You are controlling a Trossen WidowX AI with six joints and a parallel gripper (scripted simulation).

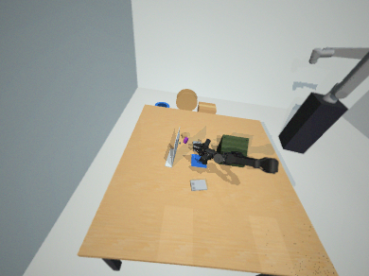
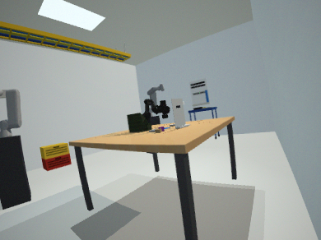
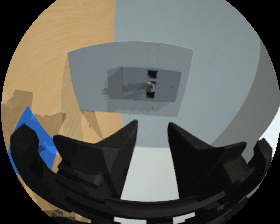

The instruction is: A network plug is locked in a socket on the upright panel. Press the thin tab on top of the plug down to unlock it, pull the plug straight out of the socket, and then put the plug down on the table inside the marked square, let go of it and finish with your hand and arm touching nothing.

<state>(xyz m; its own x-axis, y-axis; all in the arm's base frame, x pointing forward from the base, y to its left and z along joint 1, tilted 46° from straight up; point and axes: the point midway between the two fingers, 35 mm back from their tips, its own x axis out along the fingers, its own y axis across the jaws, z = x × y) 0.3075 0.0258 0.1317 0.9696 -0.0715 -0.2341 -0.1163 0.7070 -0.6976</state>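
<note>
1. Your table [image 1: 156, 227] carries everything: the upright panel [image 1: 173, 148] stands left of centre in the top view, and the arm [image 1: 241, 161] reaches toward it from the right, past a dark green box [image 1: 235, 144].

2. The panel faces your gripper [image 3: 151, 140] almost squarely. In the wrist view it fills the space just above and between the two dark fingers, with the table's wood to the left and the grey wall beyond.

3. The marked square [image 1: 199, 161] is the blue patch on the table just beneath the wrist, between panel and arm base; a small grey plate [image 1: 199, 184] lies nearer the front edge.

4. The plug [image 3: 134, 85] sits in its socket on the panel, straight ahead of the gripper along its reach. Its long axis runs out of the panel toward you, so the pull-out line is judged to match your approach line. The thin tab is too small to pick out here.

5. The gripper is partly closed, its fingers drawn in to a narrow gap with nothing between them. They stand short of the panel and touch neither plug nor panel as far as the wrist view shows.

6. The gap lines up slightly right of the plug's middle in the wrist view, so you likely need a small sideways trim before you advance.
</note>
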